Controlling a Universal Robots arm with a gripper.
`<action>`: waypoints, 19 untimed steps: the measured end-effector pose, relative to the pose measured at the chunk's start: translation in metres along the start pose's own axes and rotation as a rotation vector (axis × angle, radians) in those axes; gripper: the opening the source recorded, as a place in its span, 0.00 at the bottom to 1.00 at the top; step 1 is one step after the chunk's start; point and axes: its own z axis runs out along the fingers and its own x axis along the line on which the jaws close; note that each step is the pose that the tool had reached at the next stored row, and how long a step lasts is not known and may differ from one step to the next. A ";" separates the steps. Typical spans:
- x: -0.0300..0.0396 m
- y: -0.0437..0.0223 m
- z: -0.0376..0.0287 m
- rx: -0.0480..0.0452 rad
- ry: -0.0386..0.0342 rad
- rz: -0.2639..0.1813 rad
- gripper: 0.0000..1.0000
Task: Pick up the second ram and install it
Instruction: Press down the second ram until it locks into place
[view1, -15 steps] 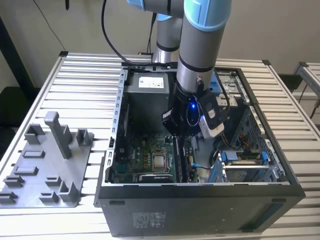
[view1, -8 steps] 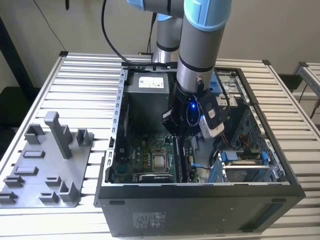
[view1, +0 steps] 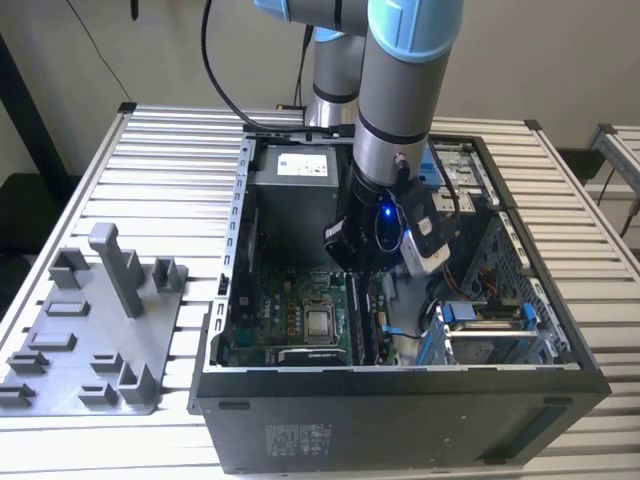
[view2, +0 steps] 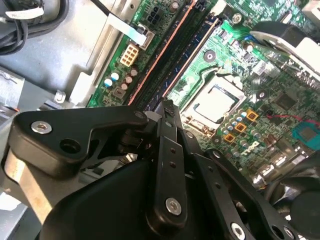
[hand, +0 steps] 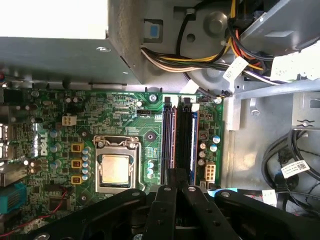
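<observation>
The gripper's (hand: 176, 187) black fingers (view2: 167, 150) are pressed together directly above the memory slots (hand: 178, 137) of the green motherboard (hand: 120, 115). The second ram (hand: 168, 137), apparently the dark blue stick, sits upright in a slot just beyond the fingertips, beside the processor socket (hand: 116, 167). The open computer case (view1: 400, 420) rests on the slatted bench (view1: 160, 170), near a grey tray (view1: 90, 340).
</observation>
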 end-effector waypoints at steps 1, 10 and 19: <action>0.0000 0.0000 0.0000 -0.0002 0.0005 -0.019 0.11; -0.0001 0.0000 0.0002 -0.0024 0.0047 -0.183 0.11; -0.0001 0.0000 0.0007 -0.0046 0.0093 -0.346 0.11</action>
